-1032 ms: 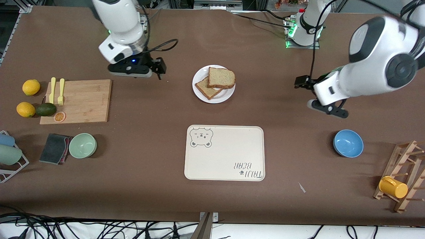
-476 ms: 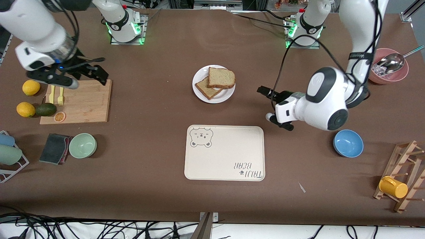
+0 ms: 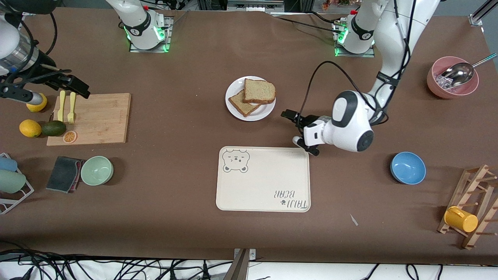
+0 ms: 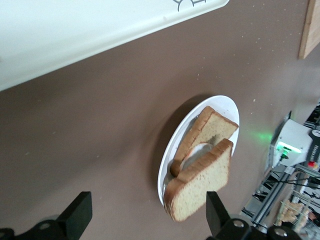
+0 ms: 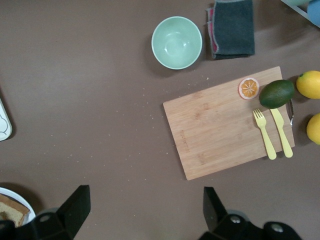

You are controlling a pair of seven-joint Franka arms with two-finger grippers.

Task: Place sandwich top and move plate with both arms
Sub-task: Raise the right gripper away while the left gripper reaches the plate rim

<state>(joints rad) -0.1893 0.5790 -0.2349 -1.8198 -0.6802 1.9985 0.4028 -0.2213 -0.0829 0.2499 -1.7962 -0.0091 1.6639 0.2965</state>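
The sandwich top [image 3: 260, 91], a light tan slice with a darker crust, already lies askew over a darker slice [image 3: 241, 104] on the plate [image 3: 235, 87] just above the middle of the front view; in the left wrist view a pale fried egg [image 4: 196, 154] peeks out between the two. So the stacking looks done, and what is left, as I judge it, is carrying the plate with both arms.

The left gripper [image 3: 294, 123] hangs low just beside the plate, at middle right of the front view, fingers spread and empty, above the corner of the cream bear-printed tray [image 3: 263, 179]. The right gripper [image 3: 64, 83] hovers at the upper left edge, over the end of the bamboo cutting board [image 3: 99, 118], jaws apart with nothing between them.

The plate is smooth, glossy white and round with a shallow rim; the bread is porous and matte, squarish in outline. The table [image 3: 175, 116] wears a dull brown covering.
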